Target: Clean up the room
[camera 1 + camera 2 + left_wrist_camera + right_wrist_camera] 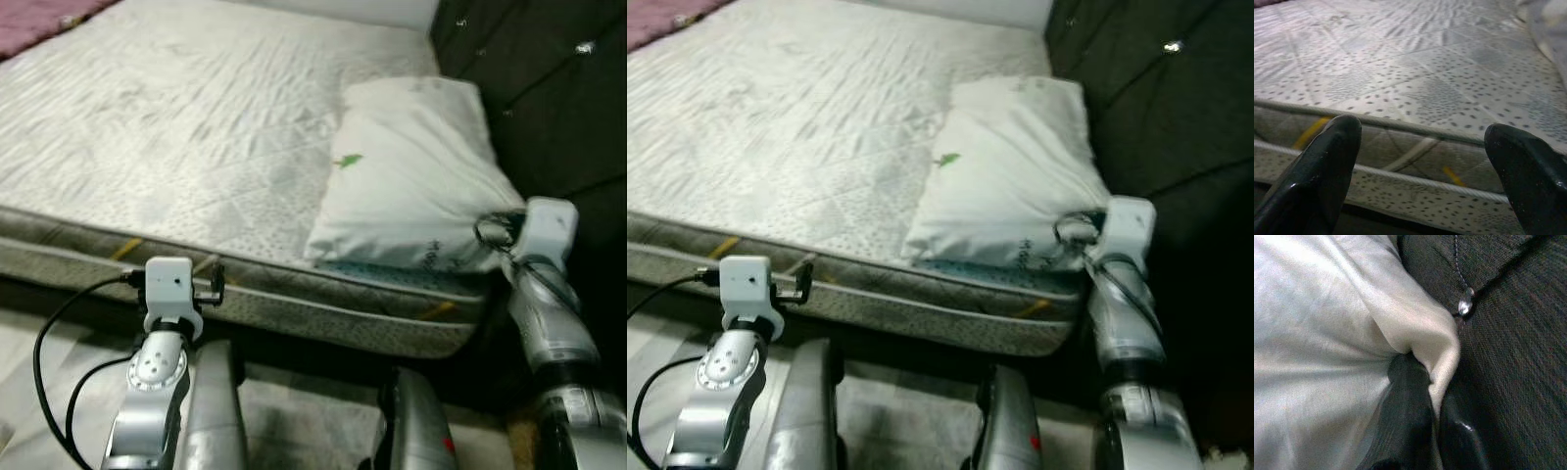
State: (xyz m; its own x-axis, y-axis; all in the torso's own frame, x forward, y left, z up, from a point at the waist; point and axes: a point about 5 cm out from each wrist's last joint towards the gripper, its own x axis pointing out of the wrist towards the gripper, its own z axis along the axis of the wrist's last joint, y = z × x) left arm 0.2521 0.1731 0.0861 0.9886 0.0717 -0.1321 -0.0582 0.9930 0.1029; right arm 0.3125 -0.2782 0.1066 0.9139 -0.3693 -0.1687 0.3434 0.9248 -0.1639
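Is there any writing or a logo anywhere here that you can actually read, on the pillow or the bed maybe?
Nothing here reads clearly.
White fabric pillow, near edge: a line of dark print, too blurred to read.
Same pillow, on top: a small green mark, a shape rather than letters.
Grey patterned mattress: dots and stitched lines, no words; yellow marks on its side carry no text.
Right tool, shut on the pillow's corner by the dark tufted headboard: no label.

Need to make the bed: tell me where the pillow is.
The pillow lies at the mattress's right corner against the dark headboard, its near corner pinched by the right gripper.
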